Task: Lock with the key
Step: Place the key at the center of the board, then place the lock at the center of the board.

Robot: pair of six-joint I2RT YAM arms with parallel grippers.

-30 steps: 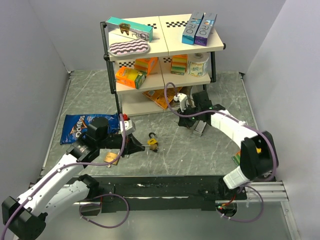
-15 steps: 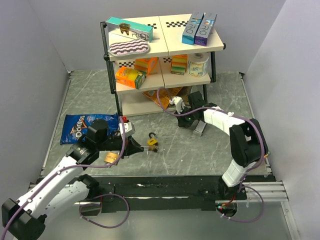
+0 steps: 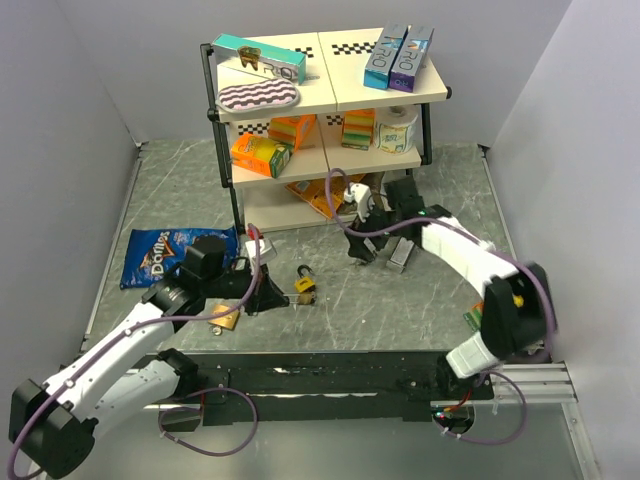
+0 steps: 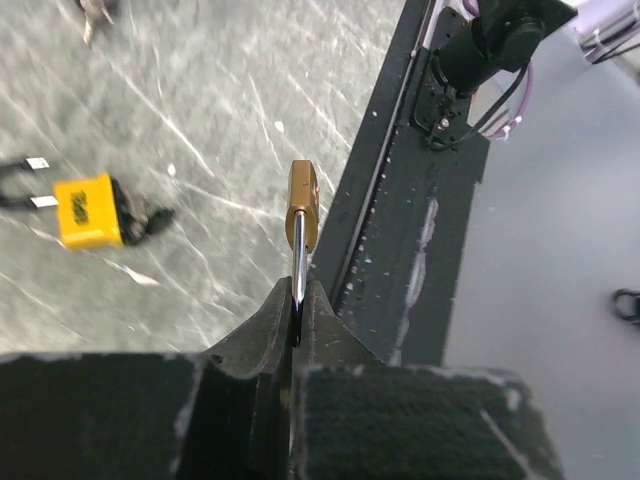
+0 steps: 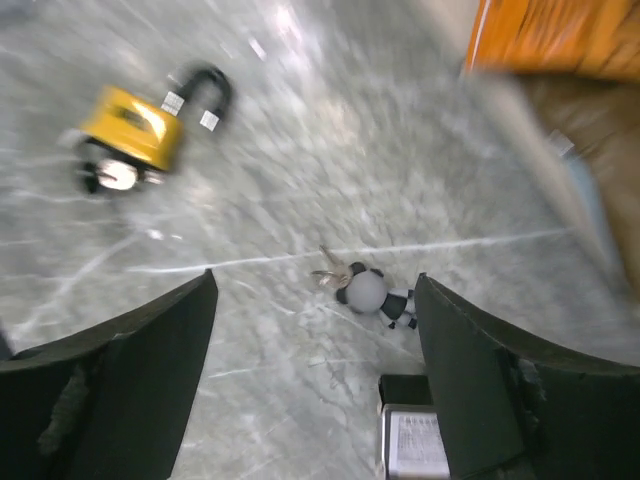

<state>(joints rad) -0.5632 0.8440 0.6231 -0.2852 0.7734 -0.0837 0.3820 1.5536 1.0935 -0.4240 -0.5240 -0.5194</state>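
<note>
Left claw (image 4: 296,292) clamped on a brass padlock (image 4: 303,200); right claw (image 5: 315,300) spread apart, blurry keys (image 5: 348,282) seemingly below, between its fingers.

Bare tabletop (image 3: 410,300) lies open around the yellow padlock (image 3: 305,285); a shelf rack (image 3: 335,80) blocks the far side, a chip bag (image 3: 160,255) the left, a small box (image 3: 400,258) the right

Two brass padlocks (image 4: 303,203), one yellow padlock (image 4: 88,211), several keys (image 5: 329,271), one chip bag (image 3: 157,255).
</note>
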